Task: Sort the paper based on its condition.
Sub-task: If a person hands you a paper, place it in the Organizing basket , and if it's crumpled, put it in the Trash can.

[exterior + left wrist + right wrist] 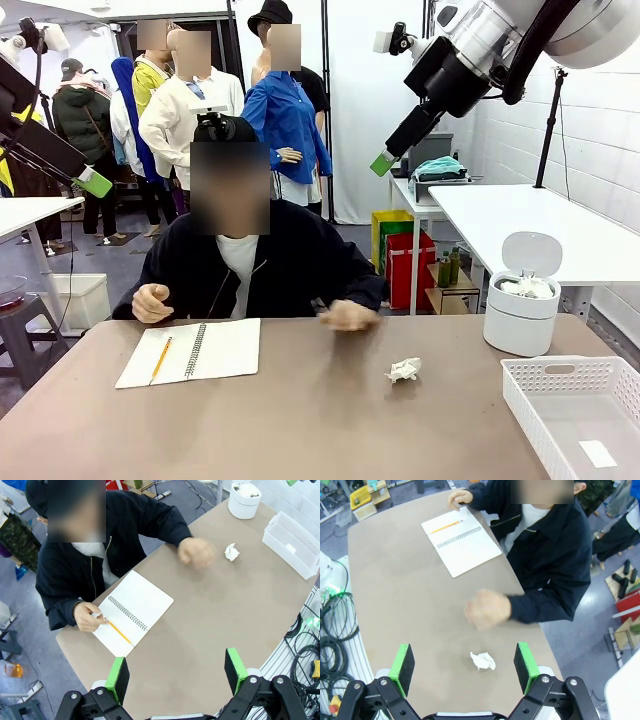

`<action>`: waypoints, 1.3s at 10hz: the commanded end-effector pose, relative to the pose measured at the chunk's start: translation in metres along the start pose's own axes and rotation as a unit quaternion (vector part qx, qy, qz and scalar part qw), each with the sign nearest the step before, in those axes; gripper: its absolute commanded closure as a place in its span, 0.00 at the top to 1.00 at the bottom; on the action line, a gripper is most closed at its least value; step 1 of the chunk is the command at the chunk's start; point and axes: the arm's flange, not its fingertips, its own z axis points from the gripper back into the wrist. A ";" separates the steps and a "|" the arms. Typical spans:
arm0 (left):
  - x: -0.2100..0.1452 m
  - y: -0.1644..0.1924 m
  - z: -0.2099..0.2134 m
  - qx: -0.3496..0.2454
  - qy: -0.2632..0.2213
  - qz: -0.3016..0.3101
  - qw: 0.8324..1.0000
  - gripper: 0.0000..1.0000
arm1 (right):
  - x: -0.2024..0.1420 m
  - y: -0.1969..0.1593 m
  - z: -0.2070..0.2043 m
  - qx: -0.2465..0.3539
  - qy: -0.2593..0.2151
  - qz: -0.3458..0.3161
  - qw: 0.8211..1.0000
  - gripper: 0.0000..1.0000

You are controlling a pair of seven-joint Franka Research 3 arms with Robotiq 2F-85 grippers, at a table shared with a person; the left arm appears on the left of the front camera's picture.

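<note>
Lying loose on the desk (pixel 300 420), one paper wad (pixel 404 371) sits between the person's blurred hand (pixel 349 316) and the white tray (pixel 575 410). Both tools, left (pixel 177 675) and right (pixel 464 665), hang high above, jaws wide, holding nothing.

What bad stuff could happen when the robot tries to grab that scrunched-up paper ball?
1. The person's hand is blurred, so probably moving, right beside the crumpled paper; the open right gripper high above could bump it coming down.
2. The wad is small and light, so the fingers might nudge it away instead of pinching it.
3. The white bin already looks full of paper, so another wad might tumble out.
</note>
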 end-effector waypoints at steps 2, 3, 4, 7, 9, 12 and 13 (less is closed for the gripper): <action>0.000 0.000 0.001 0.002 0.000 0.001 1.000 1.00 | 0.000 0.001 0.000 0.001 -0.002 -0.004 1.000 1.00; 0.000 0.000 0.001 0.002 0.000 0.001 1.000 1.00 | 0.000 0.001 0.000 0.001 -0.002 -0.004 1.000 1.00; 0.000 0.000 0.001 0.002 0.000 0.001 1.000 1.00 | 0.000 0.001 0.000 0.001 -0.002 -0.004 1.000 1.00; 0.000 0.000 0.001 0.002 0.000 0.001 1.000 1.00 | 0.000 0.001 0.000 0.001 -0.002 -0.004 1.000 1.00; 0.000 0.000 0.001 0.002 0.000 0.001 1.000 1.00 | 0.000 0.001 0.000 0.001 -0.002 -0.004 1.000 1.00; 0.000 0.000 0.001 0.002 0.000 0.001 1.000 1.00 | -0.002 -0.008 -0.010 0.022 0.034 -0.028 0.999 1.00; 0.000 0.000 0.001 0.002 0.000 0.001 1.000 1.00 | -0.003 -0.012 -0.014 0.026 0.046 -0.041 0.998 1.00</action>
